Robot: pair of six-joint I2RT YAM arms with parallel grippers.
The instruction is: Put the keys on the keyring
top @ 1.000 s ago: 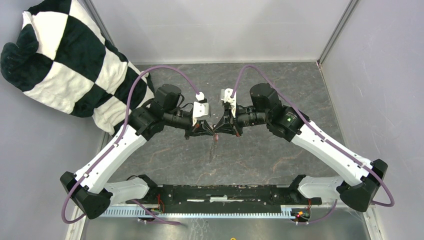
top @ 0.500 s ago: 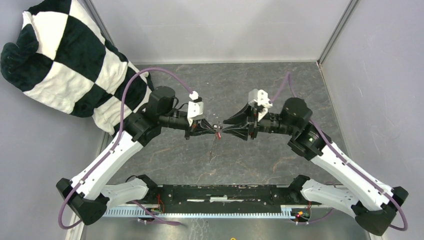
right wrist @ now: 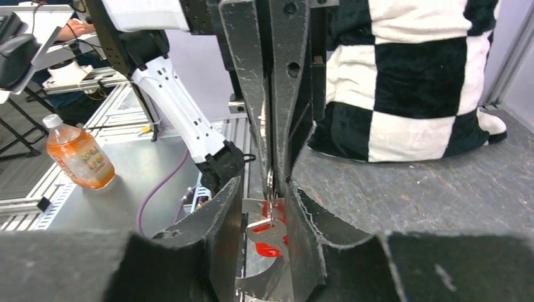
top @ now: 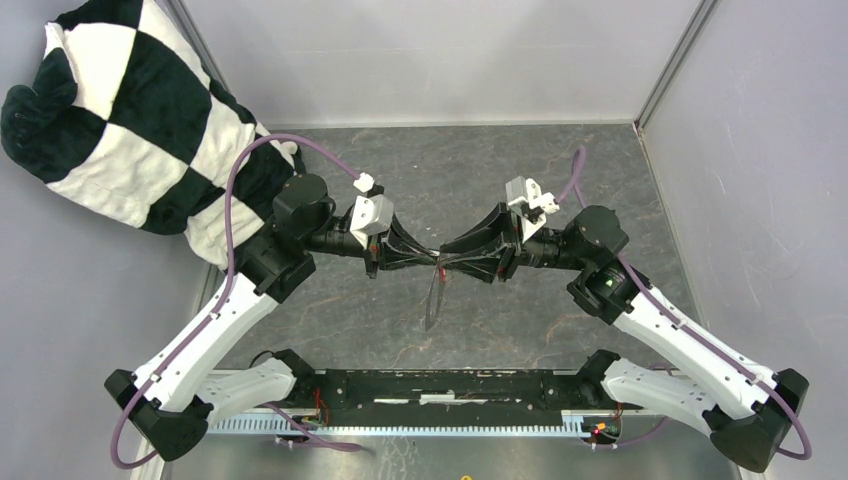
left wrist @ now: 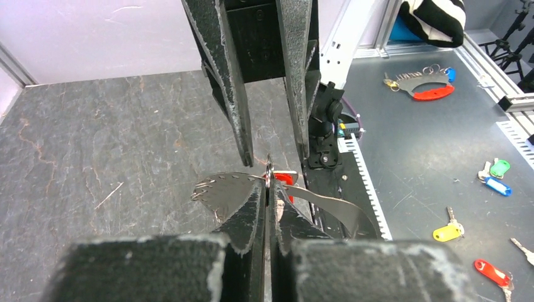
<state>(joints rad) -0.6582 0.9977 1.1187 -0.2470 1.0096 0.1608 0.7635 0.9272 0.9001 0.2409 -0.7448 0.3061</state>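
Place: robotics lab, enclosed test cell.
Walls: pale panels beyond the jaws.
Bench: metal worktop beside the jaws, strewn with tagged keys.
Clutter: drink bottle left of them.

Bright, even overhead light; faint soft shadows on the table. Wrist views: close foreground blurred, wide-angle stretch at edges, dull sheen on keyring.
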